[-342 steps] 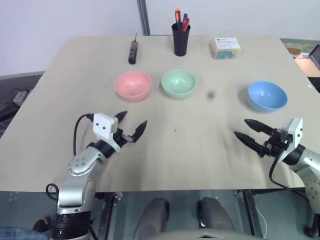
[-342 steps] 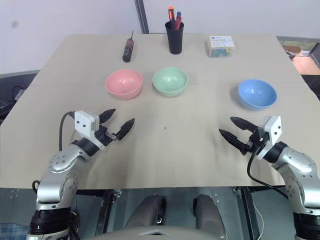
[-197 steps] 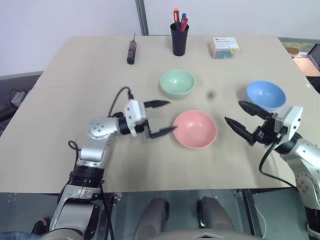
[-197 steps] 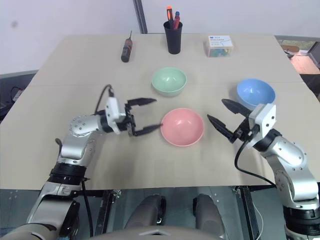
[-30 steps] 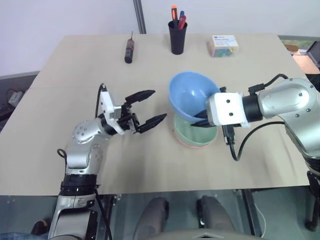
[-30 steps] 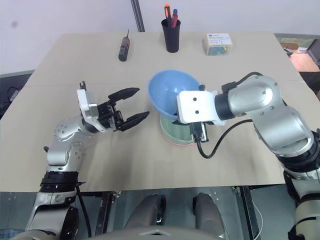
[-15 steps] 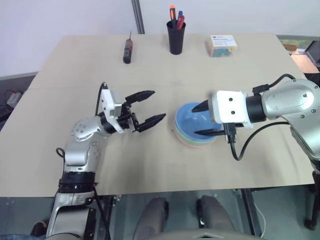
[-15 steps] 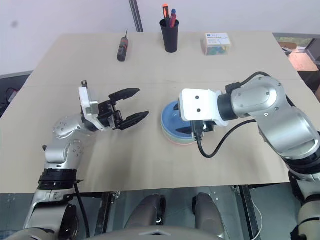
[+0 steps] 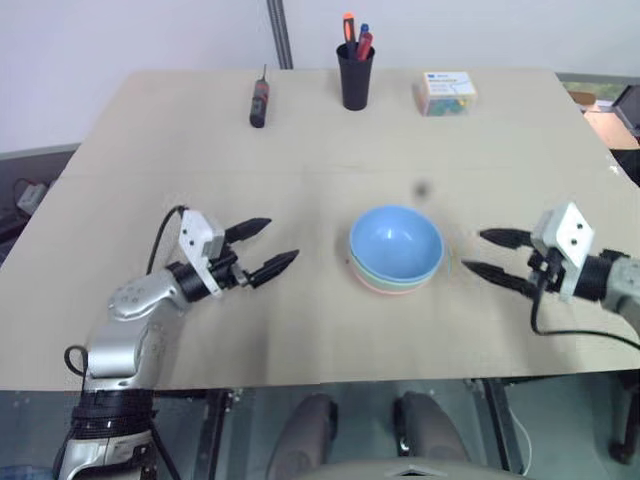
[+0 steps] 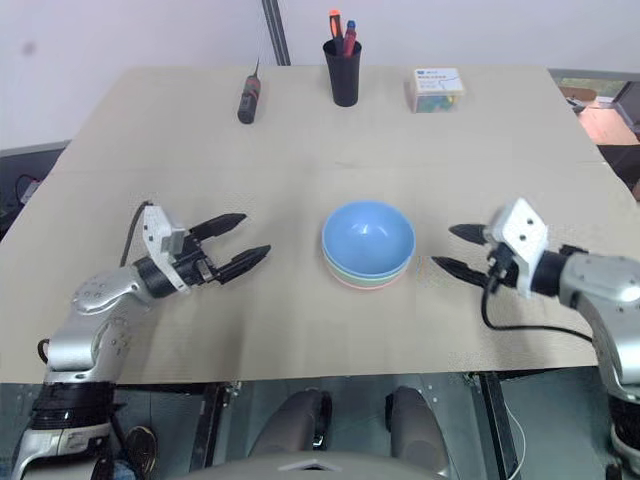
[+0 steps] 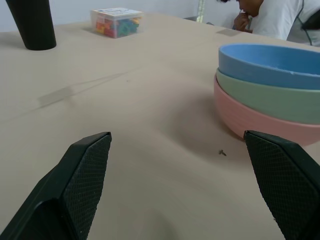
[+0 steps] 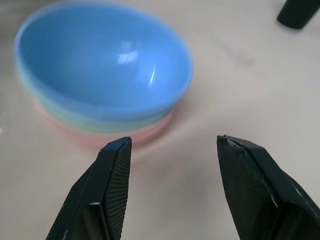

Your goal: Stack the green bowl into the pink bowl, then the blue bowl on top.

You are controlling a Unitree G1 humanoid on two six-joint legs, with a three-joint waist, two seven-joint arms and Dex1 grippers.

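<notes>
Nested under the blue bowl (image 9: 395, 240), the green bowl (image 11: 270, 97) and the pink bowl (image 11: 260, 122) show as rim bands alone; their insides are hidden. In the left wrist view the stack is cut off at the picture's edge, and so is a person (image 11: 280, 17) beyond it, seen as a white sleeve and part of a head. In the right wrist view the bowls are blurred. The plastic box (image 9: 447, 91) behind the stack holds coloured pieces too small to identify.
</notes>
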